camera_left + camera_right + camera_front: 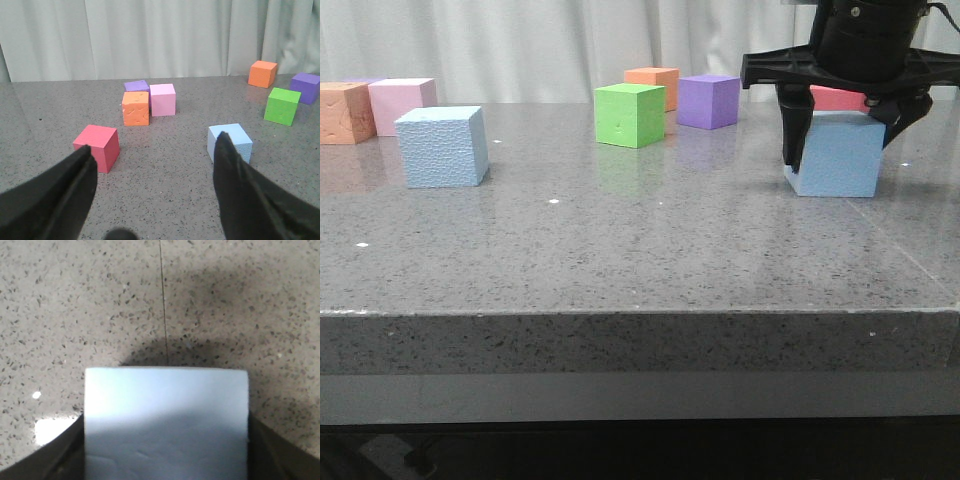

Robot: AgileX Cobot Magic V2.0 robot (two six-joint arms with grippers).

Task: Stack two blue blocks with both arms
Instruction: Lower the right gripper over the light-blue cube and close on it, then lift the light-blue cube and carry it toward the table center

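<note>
The right gripper [842,140] hangs over the right side of the table [640,260], its fingers down on either side of a blue block [840,160] and closed against its flanks. From the front, the block's base looks to rest on the stone, though I cannot say for sure that it is not a hair off it. A red cube [840,97] peeks out just behind it.

The other blue block [442,146] sits well apart, on the left side, with a pink cube [403,103] and an orange cube [345,112] behind it. Mid-table at the back stand a green cube [629,114], a purple cube [708,101] and another orange one [653,86].

The right wrist view shows what the front cannot: the block's smooth top [166,420] fills the space between the fingers [65,455], which press on both its sides, and a thin seam in the tabletop runs away from it.

The left gripper [152,165] is out of the front view altogether; its own camera shows it spread wide and holding nothing, hovering back from the left blue block [237,142], which lies just past one fingertip. That view also picks up a red cube [98,146] near the other finger.
</note>
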